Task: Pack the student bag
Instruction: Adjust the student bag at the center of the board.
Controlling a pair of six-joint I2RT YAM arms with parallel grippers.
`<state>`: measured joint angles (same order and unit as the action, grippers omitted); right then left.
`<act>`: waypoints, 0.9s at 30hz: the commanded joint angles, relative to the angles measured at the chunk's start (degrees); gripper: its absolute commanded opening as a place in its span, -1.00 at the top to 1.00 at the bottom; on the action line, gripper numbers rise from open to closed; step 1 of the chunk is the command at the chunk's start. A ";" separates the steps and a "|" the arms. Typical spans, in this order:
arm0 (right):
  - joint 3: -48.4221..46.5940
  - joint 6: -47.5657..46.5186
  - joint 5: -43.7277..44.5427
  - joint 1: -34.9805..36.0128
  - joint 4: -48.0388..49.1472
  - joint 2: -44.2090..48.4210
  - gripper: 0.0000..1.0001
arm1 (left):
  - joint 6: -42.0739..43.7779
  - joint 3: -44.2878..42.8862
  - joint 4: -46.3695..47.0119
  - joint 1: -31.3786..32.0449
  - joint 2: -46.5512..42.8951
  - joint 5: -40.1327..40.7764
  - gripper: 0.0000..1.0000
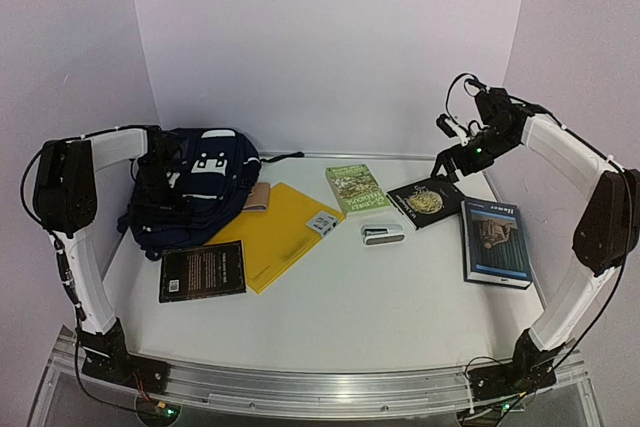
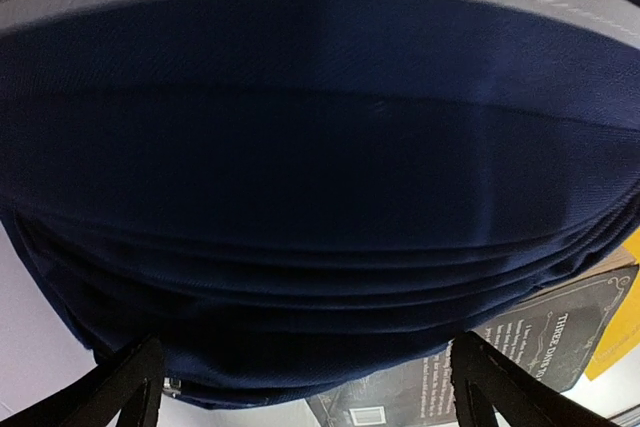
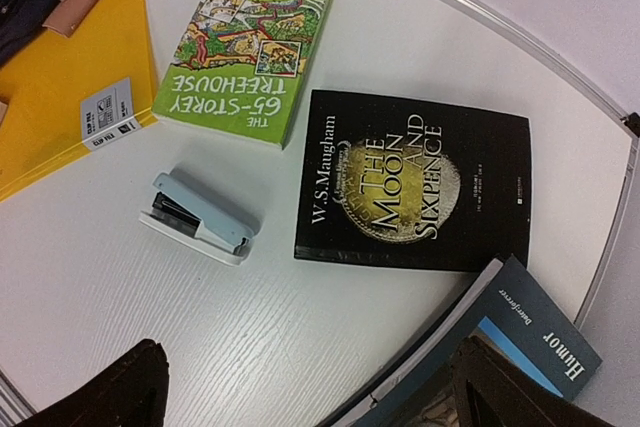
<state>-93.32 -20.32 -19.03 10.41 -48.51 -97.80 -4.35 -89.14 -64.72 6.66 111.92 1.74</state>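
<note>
— Where does the large navy-blue fabric backpack (image 1: pixel 205 192) lie?

— At the far left of the white table (image 1: pixel 350 307), its white patch turned up. A black paperback with pale print (image 1: pixel 202 270) lies at its near edge, and a flat yellow plastic folder (image 1: pixel 275 232) lies beside it on the right.

— And the left gripper (image 1: pixel 160 202)?

— It hangs over the backpack's left side. In the left wrist view its two dark fingertips (image 2: pixel 125 392) stand wide apart at the bottom corners, with nothing between them; navy cloth (image 2: pixel 320 197) fills nearly all the frame. Whether they touch the fabric cannot be told.

— The right gripper (image 1: pixel 452 162)?

— It is raised above the far right of the table, jaws spread wide and empty. Under it lies a black softcover book with a gold medallion (image 3: pixel 410 182), titled "The Moon and Sixpence".

— What lies around that book?

— A bright green paperback (image 3: pixel 245 47) to its left, a small grey-and-white stapler (image 3: pixel 197 217) nearer the arms, and a blue hardcover book marked "Humor" (image 3: pixel 530 332) to the right, one corner overlapping the black one. A small white printed label (image 3: pixel 108 112) sits on the folder's edge.
</note>
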 commanded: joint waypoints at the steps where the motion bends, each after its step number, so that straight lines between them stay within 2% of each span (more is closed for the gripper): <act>1: 0.78 -0.23 0.83 -0.14 -0.72 1.14 -0.97 | 7.23 1.69 6.99 1.88 0.20 2.73 -0.99; 6: 0.61 0.01 0.72 -0.14 -1.06 1.14 -0.97 | 8.73 1.75 9.55 2.33 3.95 5.58 -0.98; 11: 0.64 -0.33 1.19 -0.14 -1.41 1.25 -0.97 | 9.40 3.13 9.27 3.72 5.67 1.20 -0.84; 14: 1.14 -0.59 1.34 -0.18 -1.43 1.61 -0.97 | 9.10 5.31 9.45 5.69 5.20 -2.41 -0.52; 16: 1.55 -0.76 1.38 -0.18 -1.41 1.88 -0.97 | 8.75 6.52 9.68 6.89 4.49 -6.71 -0.23; 20: 1.90 -0.87 1.53 -0.13 -1.32 2.12 -0.96 | 7.47 6.84 8.86 8.74 4.69 -10.88 0.50; 23: 1.92 -0.98 1.50 -0.14 -1.24 2.15 -0.97 | 5.74 4.72 7.18 11.06 6.36 -12.94 0.93; 27: 2.10 -1.04 1.44 -0.15 -1.23 2.28 -0.97 | 2.19 -0.19 5.54 13.55 7.86 -15.81 1.00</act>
<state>-91.46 -20.74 -18.22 10.37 -49.45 -97.78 3.08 -86.57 -55.53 16.13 115.74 -1.82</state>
